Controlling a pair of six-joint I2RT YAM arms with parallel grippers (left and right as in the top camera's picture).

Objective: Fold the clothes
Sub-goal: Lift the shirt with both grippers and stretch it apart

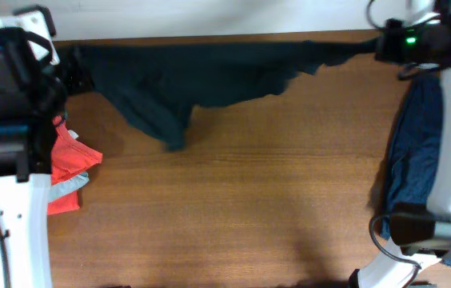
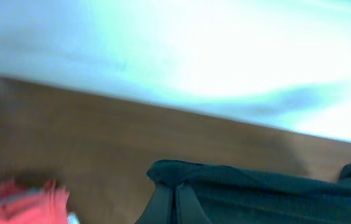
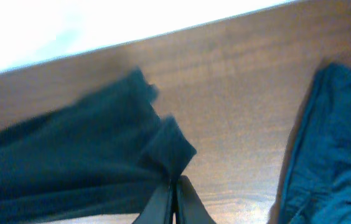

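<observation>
The dark-teal shirt (image 1: 201, 80) is stretched wide along the far edge of the wooden surface (image 1: 249, 208), with one loose lobe sagging toward the near side below its middle. The left claw (image 2: 175, 194) is clenched on the shirt's left end, its fingers pinched together with dark cloth bunched just above them. The right claw (image 3: 174, 186) is likewise clamped on the shirt's right end, where a small crumpled corner sticks up past the fingertips. A red tee (image 1: 69, 160) lies crumpled to the left of the shirt and nearer the camera side. A navy garment (image 1: 417, 144) lies to the shirt's right, partly under the right arm.

The step in hand looks like spreading the shirt out taut before any fold. The next move likely calls for both claws to lower it together and keep it taut, so the sagging lobe flattens instead of bunching underneath.
</observation>
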